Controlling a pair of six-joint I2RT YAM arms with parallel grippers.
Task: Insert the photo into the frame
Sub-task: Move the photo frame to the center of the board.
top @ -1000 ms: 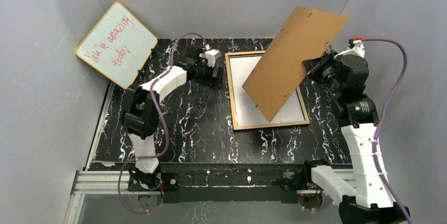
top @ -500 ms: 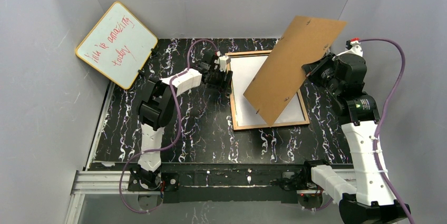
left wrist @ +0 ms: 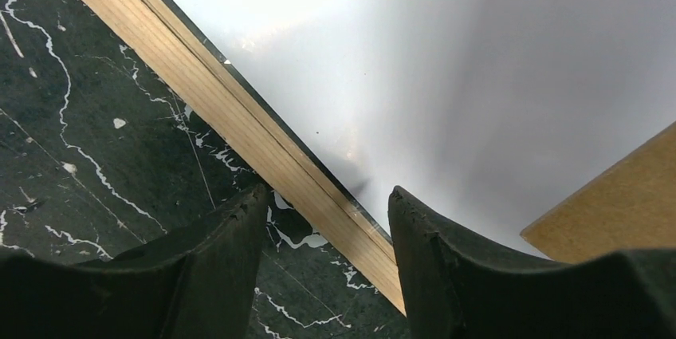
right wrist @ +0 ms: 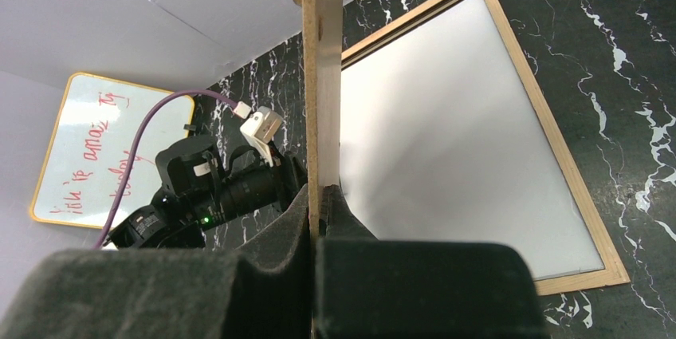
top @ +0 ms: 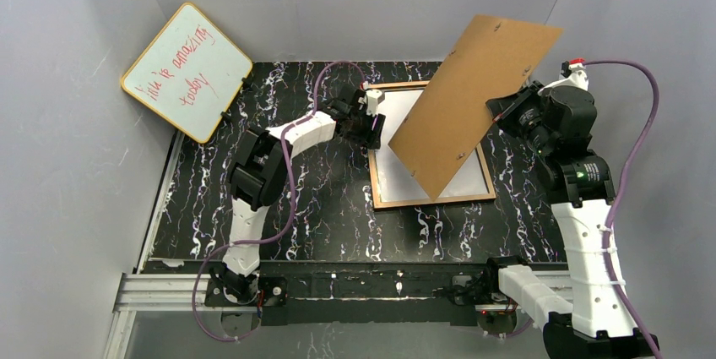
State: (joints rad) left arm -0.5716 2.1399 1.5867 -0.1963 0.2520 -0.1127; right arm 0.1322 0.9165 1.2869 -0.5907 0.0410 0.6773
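Black, white-veined table (top: pixel 321 198). 1 frame (top: pixel 431 201) lies flat at far right, wood-coloured back off. The photo (top: pixel 390 175) rests inside, white side up.

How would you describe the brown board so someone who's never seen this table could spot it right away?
On the black marbled table, look right of centre to the wood-edged frame lying flat. Tilted in the air above it, pinched by the right pincer, is the brown board. It alone is plain brown and held aloft.
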